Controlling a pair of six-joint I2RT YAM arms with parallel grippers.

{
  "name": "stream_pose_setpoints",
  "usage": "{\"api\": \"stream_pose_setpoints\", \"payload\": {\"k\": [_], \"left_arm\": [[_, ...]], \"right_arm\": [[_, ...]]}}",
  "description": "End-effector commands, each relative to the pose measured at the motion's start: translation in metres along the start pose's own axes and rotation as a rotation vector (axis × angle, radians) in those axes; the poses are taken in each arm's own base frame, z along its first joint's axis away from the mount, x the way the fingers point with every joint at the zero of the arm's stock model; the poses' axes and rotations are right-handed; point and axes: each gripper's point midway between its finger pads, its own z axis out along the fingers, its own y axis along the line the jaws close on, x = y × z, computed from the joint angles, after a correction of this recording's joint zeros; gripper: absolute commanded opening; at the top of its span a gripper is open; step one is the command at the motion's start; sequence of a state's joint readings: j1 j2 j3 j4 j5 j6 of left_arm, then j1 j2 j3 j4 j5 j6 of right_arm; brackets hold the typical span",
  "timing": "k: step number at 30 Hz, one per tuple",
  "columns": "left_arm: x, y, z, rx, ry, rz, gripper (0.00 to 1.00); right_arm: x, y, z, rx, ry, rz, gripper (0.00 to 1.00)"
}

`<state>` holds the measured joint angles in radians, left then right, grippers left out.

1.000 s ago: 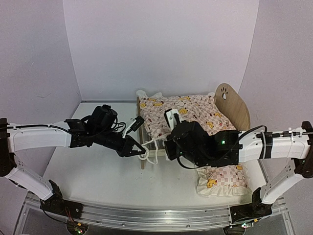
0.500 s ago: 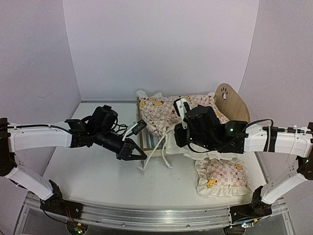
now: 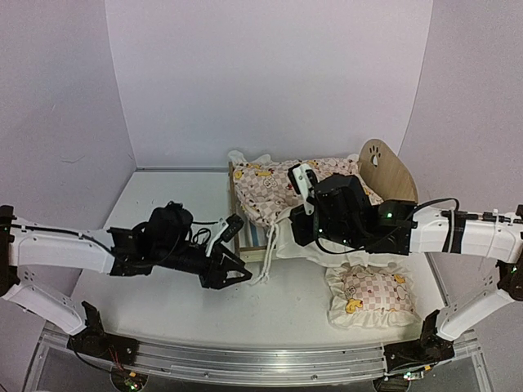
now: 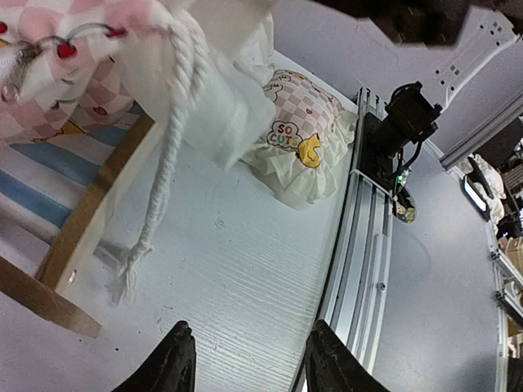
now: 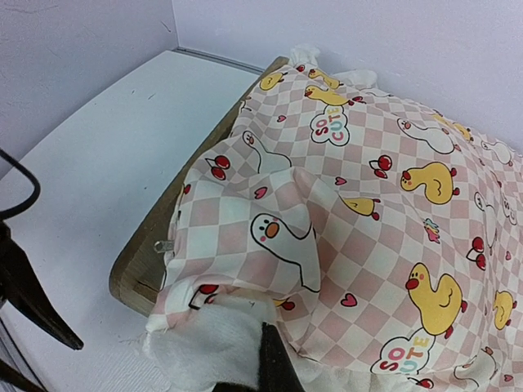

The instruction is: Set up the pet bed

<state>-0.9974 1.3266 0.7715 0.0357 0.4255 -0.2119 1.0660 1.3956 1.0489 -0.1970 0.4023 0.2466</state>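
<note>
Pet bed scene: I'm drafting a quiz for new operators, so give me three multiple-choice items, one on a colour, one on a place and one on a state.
1. What colours stripe the base of the pet bed?
A) red and green
B) black and yellow
C) blue and white

2. Where is the pillow?
A) on the pet bed
B) on the table, beside the pet bed
C) in a gripper

3. How is the left gripper?
A) open, empty
B) shut on a cord
C) shut on the pillow

Answers:
1 C, the left wrist view shows those stripes inside the wooden frame.
2 B, it lies on the tabletop outside the frame.
3 A, its jaws stand apart with nothing between them.
</note>
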Motion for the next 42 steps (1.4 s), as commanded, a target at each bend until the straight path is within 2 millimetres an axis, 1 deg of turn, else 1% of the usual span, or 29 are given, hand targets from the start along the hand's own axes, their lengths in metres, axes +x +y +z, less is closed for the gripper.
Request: {"api": "stream_pose_setpoints", "payload": {"k": [1, 2, 4, 6, 8, 10, 13, 17, 19, 24, 25, 27, 31, 33, 36, 39, 42], "left_arm": [[-0.031, -0.007, -0.018, -0.078, -0.365, 0.100, 0.47], [-0.027, -0.001, -0.019, -0.102, -0.402, 0.100, 0.47], [-0.023, 0.011, -0.018, -0.148, -0.454, 0.110, 0.42], [-0.024, 0.018, -0.008, -0.182, -0.458, 0.149, 0.32], [-0.023, 0.027, 0.005, -0.210, -0.469, 0.178, 0.28], [-0.019, 0.033, 0.015, -0.227, -0.479, 0.209, 0.27], [-0.018, 0.036, 0.029, -0.232, -0.478, 0.255, 0.31], [-0.018, 0.042, 0.048, -0.241, -0.472, 0.306, 0.31], [-0.018, 0.051, 0.055, -0.279, -0.472, 0.317, 0.31], [-0.014, 0.059, 0.072, -0.301, -0.448, 0.351, 0.27], [-0.013, 0.060, 0.074, -0.303, -0.444, 0.357, 0.25], [-0.013, 0.064, 0.079, -0.312, -0.439, 0.361, 0.17], [-0.015, 0.068, 0.084, -0.328, -0.442, 0.356, 0.08], [-0.015, 0.068, 0.086, -0.327, -0.441, 0.357, 0.07], [-0.014, 0.067, 0.089, -0.317, -0.439, 0.361, 0.15], [-0.016, 0.066, 0.090, -0.305, -0.441, 0.361, 0.19], [-0.019, 0.067, 0.089, -0.317, -0.453, 0.351, 0.19]], "right_arm": [[-0.043, 0.004, -0.020, -0.051, -0.122, 0.043, 0.00], [-0.044, 0.005, -0.021, -0.057, -0.124, 0.042, 0.00], [-0.047, 0.006, -0.024, -0.071, -0.132, 0.042, 0.00], [-0.049, 0.007, -0.026, -0.075, -0.137, 0.041, 0.00], [-0.051, 0.006, -0.027, -0.074, -0.142, 0.039, 0.00], [-0.053, 0.007, -0.028, -0.079, -0.146, 0.036, 0.00], [-0.055, 0.007, -0.031, -0.085, -0.152, 0.036, 0.00], [-0.057, 0.007, -0.035, -0.097, -0.160, 0.039, 0.00], [-0.058, 0.007, -0.037, -0.100, -0.162, 0.040, 0.00], [-0.062, 0.006, -0.044, -0.109, -0.175, 0.044, 0.00], [-0.062, 0.006, -0.044, -0.110, -0.175, 0.044, 0.00], [-0.062, 0.007, -0.046, -0.116, -0.177, 0.044, 0.00], [-0.062, 0.006, -0.047, -0.119, -0.177, 0.045, 0.00], [-0.062, 0.006, -0.048, -0.120, -0.178, 0.046, 0.00], [-0.062, 0.007, -0.048, -0.124, -0.176, 0.046, 0.00], [-0.063, 0.008, -0.048, -0.127, -0.178, 0.046, 0.00], [-0.063, 0.008, -0.047, -0.129, -0.178, 0.047, 0.00]]}}
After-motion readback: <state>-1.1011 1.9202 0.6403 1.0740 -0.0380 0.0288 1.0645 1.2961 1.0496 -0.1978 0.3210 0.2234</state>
